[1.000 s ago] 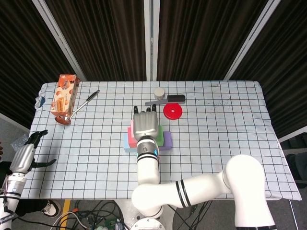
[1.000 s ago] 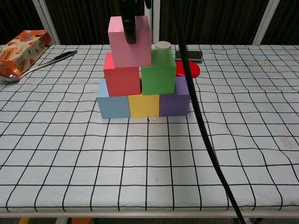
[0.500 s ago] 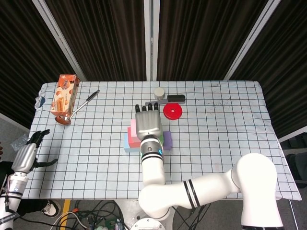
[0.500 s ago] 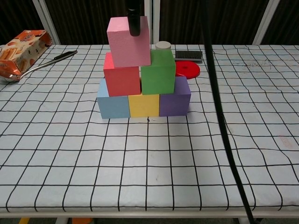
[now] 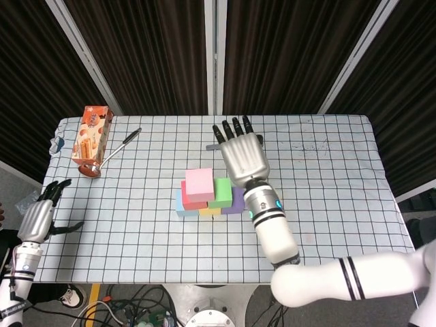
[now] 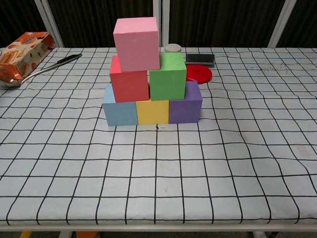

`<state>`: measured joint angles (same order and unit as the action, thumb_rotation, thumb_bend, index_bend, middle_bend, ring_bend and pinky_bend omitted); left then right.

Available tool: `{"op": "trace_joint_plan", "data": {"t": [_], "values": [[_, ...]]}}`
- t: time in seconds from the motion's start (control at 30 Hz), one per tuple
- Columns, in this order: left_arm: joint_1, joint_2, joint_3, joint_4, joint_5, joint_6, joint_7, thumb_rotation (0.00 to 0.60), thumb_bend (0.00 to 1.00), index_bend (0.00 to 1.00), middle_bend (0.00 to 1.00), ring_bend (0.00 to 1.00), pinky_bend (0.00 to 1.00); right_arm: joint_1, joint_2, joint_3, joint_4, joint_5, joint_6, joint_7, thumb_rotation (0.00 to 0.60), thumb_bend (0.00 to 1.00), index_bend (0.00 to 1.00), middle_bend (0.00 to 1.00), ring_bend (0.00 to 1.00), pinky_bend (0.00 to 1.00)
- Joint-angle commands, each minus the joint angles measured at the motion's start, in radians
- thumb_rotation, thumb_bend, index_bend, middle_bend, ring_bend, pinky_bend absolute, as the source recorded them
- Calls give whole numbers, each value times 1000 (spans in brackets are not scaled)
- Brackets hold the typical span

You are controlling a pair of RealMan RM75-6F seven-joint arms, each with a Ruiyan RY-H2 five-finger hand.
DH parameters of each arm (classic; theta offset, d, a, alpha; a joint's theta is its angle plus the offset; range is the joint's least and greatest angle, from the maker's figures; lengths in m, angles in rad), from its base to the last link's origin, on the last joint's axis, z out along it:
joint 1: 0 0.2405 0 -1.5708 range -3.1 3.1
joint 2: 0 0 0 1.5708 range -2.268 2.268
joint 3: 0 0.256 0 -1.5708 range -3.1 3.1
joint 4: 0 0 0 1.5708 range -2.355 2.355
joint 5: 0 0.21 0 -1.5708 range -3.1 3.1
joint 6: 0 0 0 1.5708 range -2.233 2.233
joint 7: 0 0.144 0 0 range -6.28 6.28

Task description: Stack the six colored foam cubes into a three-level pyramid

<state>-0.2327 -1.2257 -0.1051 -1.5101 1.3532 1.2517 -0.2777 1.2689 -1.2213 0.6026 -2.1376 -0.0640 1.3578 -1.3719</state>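
A pyramid of foam cubes stands mid-table. Its bottom row is a light blue cube [image 6: 120,109], a yellow cube [image 6: 152,111] and a purple cube [image 6: 185,105]. On them sit a red cube [image 6: 129,81] and a green cube [image 6: 168,79], with a pink cube [image 6: 136,43] [image 5: 200,182] on top, shifted toward the red side. My right hand [image 5: 241,154] hovers open to the right of the stack, fingers spread, touching nothing. My left hand [image 5: 45,213] hangs open off the table's left edge. Neither hand appears in the chest view.
A snack box [image 5: 92,133] and a ladle [image 5: 109,155] lie at the far left. A red disc [image 6: 198,74], a small white jar [image 6: 173,48] and a black brush [image 6: 200,58] sit just behind the stack. The table carries a checked cloth [image 6: 198,163].
My right hand has lifted off the pink cube and swung away to the right, leaving it resting on top of the stack. The left hand barely shifted.
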Motion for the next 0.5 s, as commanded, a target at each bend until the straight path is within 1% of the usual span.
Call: {"op": "trace_joint_plan", "data": {"t": [0.03,0.07,0.13,0.2,0.23,0.27,0.33,0.37,0.43,0.5], "values": [[3,-3,-2,-9,-4,11,17,600,98,91,112,14,169,-192,169,-141,-55,-298,-205,157,600,33,0,39,0,0],[4,-3,-3,-11,-4,16,20,600,97,91,112,15,169,-229,196,-163,-58,-357,-223,194,600,33,0,37,0,0],[7,-1,-4,-12,6,31,29,600,96,91,112,15,170,-319,255,-220,-61,-512,-247,277,600,31,0,24,0,0],[9,-2,-3,-7,22,51,38,600,94,91,113,14,171,-406,294,-272,-55,-662,-236,355,600,29,0,9,0,0],[11,-3,-2,-3,34,65,45,600,93,91,112,15,171,-467,311,-311,-43,-770,-217,412,600,29,0,3,0,0],[12,-4,-2,1,43,76,51,600,93,91,112,14,171,-514,320,-342,-29,-850,-197,458,600,29,0,0,0,0],[15,-9,-2,11,66,105,68,600,92,91,112,15,171,-623,326,-414,18,-1021,-134,571,600,27,0,0,0,0],[16,-12,-2,17,78,119,78,600,91,91,112,15,171,-666,323,-445,45,-1084,-105,620,600,27,0,0,0,0],[19,-20,-1,34,105,154,113,600,87,91,112,14,171,-759,305,-511,122,-1206,-34,729,600,26,0,0,0,0],[24,-26,2,49,128,187,151,600,81,91,112,14,171,-826,283,-558,196,-1278,20,811,600,26,0,0,0,0]]}}
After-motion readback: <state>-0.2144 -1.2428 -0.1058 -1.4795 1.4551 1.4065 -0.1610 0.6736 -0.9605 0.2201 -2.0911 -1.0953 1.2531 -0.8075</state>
